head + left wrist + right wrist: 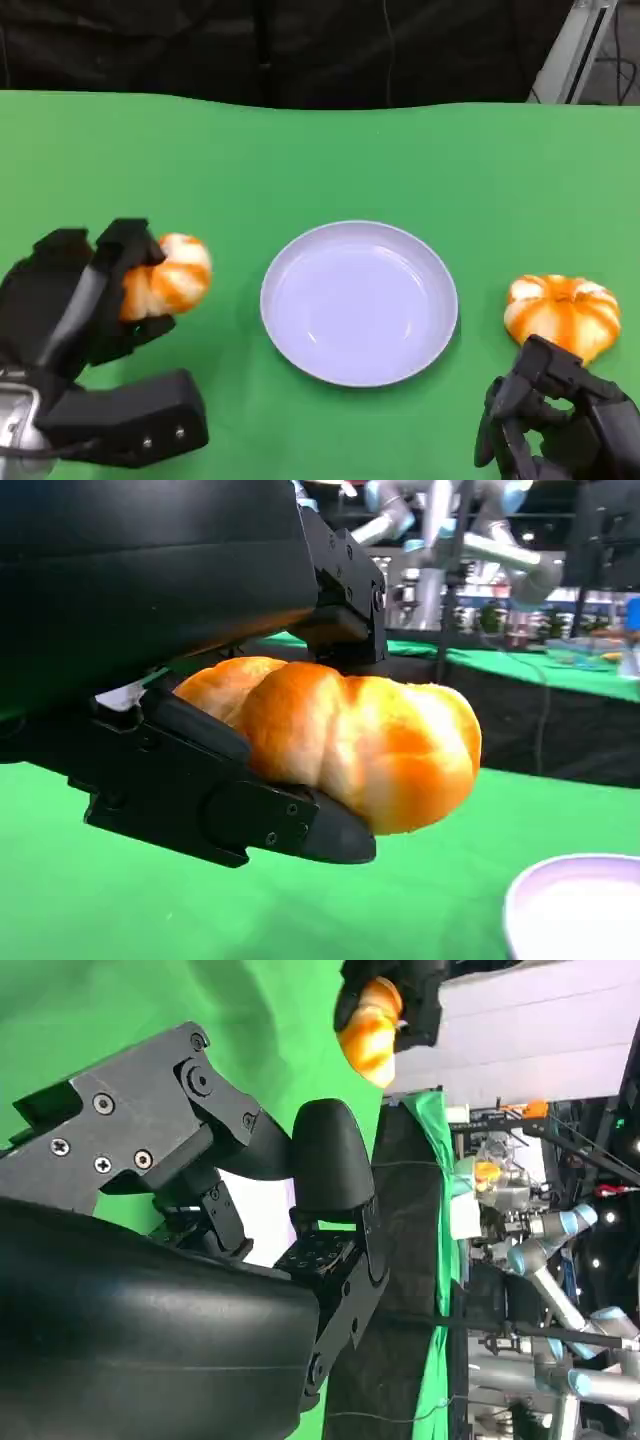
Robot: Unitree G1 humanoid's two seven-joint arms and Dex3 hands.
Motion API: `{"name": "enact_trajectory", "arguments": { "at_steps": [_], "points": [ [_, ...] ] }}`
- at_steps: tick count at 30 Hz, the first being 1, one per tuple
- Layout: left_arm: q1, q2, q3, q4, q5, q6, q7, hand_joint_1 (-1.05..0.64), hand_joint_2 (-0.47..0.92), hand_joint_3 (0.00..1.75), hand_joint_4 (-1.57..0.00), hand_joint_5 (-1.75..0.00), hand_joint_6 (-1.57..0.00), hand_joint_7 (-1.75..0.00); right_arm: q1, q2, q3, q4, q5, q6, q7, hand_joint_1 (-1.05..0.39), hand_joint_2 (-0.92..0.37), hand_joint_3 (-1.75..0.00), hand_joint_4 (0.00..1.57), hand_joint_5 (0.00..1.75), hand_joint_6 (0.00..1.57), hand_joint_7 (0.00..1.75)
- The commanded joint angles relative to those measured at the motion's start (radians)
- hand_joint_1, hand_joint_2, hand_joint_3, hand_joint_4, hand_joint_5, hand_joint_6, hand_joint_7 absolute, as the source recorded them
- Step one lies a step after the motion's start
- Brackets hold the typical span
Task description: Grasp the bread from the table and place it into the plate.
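Orange glazed twisted bread roll [168,276] sits clamped in the left robot hand [85,300], clear of the green desk [320,160]; the round white plate [360,303] lies just rightward.

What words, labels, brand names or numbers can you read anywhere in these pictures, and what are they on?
None can be read.
The bread in the left hand, the second bread by the right hand, the plate and the green table carry no print.
Background clutter in the wrist views is too blurred to show any text.
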Motion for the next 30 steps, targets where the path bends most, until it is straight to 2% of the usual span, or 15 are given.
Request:
{"name": "enact_trajectory", "arguments": {
  "at_steps": [1, 4, 9, 14, 18, 22, 26, 30],
  "points": [
    [-0.024, -0.006, 0.006, -0.055, 0.01, 0.038, -0.051, -0.08, 0.89, 0.3, -0.67, -1.75, -0.53, -1.75, 0.001, -0.004, -0.006, -0.002, 0.009, -0.001, -0.005, -0.14, -0.57, -1.21, 0.85, 1.75, 0.67, 1.68],
    [-0.029, -0.011, 0.004, -0.063, 0.01, 0.041, -0.061, -0.08, 0.89, 0.3, -0.67, -1.75, -0.53, -1.75, 0.001, -0.004, -0.006, -0.003, 0.01, 0.0, -0.005, -0.14, -0.57, -1.21, 0.86, 1.75, 0.67, 1.68],
    [-0.124, -0.068, -0.072, -0.059, 0.044, 0.032, -0.104, -0.08, 0.85, 0.29, -0.68, -1.75, -0.54, -1.75, 0.005, -0.005, -0.005, -0.006, 0.006, 0.001, -0.008, -0.14, -0.57, -1.21, 0.85, 1.75, 0.67, 1.68],
    [-0.132, -0.076, -0.075, -0.053, 0.049, 0.03, -0.107, -0.08, 0.85, 0.29, -0.67, -1.75, -0.54, -1.75, 0.005, -0.005, -0.005, -0.007, 0.004, 0.001, -0.009, -0.14, -0.57, -1.2, 0.85, 1.75, 0.67, 1.68],
    [-0.207, -0.129, -0.128, -0.009, 0.057, 0.032, -0.135, -0.12, 0.85, 0.29, -0.68, -1.75, -0.54, -1.75, 0.007, -0.003, 0.0, -0.006, 0.002, -0.003, -0.011, -0.14, -0.58, -1.21, 0.86, 1.75, 0.67, 1.68],
    [-0.215, -0.137, -0.134, -0.004, 0.058, 0.039, -0.142, -0.14, 0.86, 0.29, -0.68, -1.75, -0.55, -1.75, 0.008, -0.003, 0.002, -0.007, -0.001, -0.001, -0.014, -0.14, -0.57, -1.21, 0.86, 1.75, 0.67, 1.68],
    [-0.294, -0.223, -0.198, 0.097, 0.065, 0.04, -0.138, -0.12, 0.86, 0.28, -0.68, -1.75, -0.53, -1.75, 0.017, 0.003, 0.011, -0.018, 0.003, 0.002, -0.017, -0.14, -0.57, -1.21, 0.84, 1.75, 0.68, 1.68],
    [-0.32, -0.241, -0.21, 0.128, 0.063, 0.048, -0.143, -0.12, 0.87, 0.27, -0.69, -1.75, -0.53, -1.75, 0.017, 0.003, 0.012, -0.018, 0.008, 0.003, -0.014, -0.14, -0.57, -1.22, 0.83, 1.75, 0.68, 1.68]
  ]
}}
